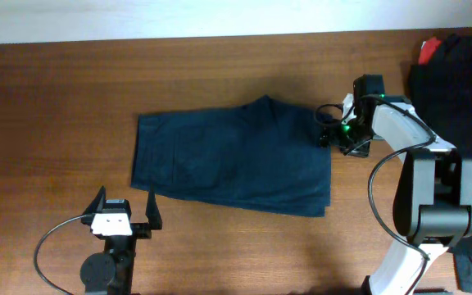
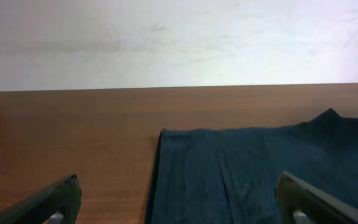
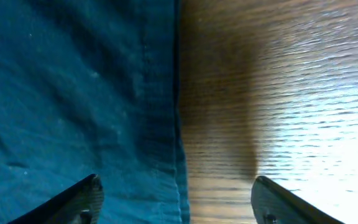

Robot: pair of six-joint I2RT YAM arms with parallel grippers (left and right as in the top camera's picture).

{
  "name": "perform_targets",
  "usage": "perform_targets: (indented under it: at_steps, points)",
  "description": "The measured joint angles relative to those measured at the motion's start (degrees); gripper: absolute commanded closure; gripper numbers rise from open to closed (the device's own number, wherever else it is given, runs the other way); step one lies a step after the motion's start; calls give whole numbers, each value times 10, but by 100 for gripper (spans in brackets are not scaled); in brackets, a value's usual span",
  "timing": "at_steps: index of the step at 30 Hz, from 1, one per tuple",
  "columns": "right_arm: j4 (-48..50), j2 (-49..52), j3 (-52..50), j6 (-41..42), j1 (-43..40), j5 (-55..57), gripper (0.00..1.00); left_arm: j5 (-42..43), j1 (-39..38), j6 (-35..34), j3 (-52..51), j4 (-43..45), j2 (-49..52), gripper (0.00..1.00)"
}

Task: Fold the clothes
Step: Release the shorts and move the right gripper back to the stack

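Observation:
A dark blue garment (image 1: 232, 157) lies flat and folded on the wooden table, in the middle. My left gripper (image 1: 125, 215) is open and empty, just in front of the garment's near-left corner; in its wrist view the garment (image 2: 260, 168) fills the lower right between the fingers (image 2: 179, 202). My right gripper (image 1: 328, 131) is open at the garment's far-right edge, close above it. Its wrist view shows the hemmed edge of the garment (image 3: 73, 93) between the open fingers (image 3: 176, 199), with bare wood on the right.
A pile of dark clothes (image 1: 457, 74) with a red piece (image 1: 427, 51) lies at the far right of the table. The right arm's base (image 1: 332, 294) stands at the right front. A pale wall (image 2: 179, 37) runs behind the table's far edge.

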Motion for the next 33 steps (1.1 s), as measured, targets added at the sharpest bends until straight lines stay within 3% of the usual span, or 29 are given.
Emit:
perform_targets:
  at_steps: [6,15,16,19,20,21,23,32,33]
  points:
    - [24,0,-5,0,44,-12,36,0,0,0,0,0,0,1]
    - [74,0,-7,5,52,38,37,0,0,0,0,0,0,1]
    - [89,0,-7,5,52,49,45,0,0,0,0,0,0,1]
    - [109,0,-7,7,52,76,48,0,0,0,0,0,0,1]
    - [111,0,-7,7,52,82,54,0,0,0,0,0,0,1]
    - [117,0,-7,6,52,87,71,0,0,0,0,0,0,1]
    - [119,0,-7,5,52,90,95,0,0,0,0,0,0,1]
    - [185,0,-7,4,47,129,96,0,0,0,0,0,0,1]
    - [185,0,-7,5,45,129,92,0,0,0,0,0,0,1]
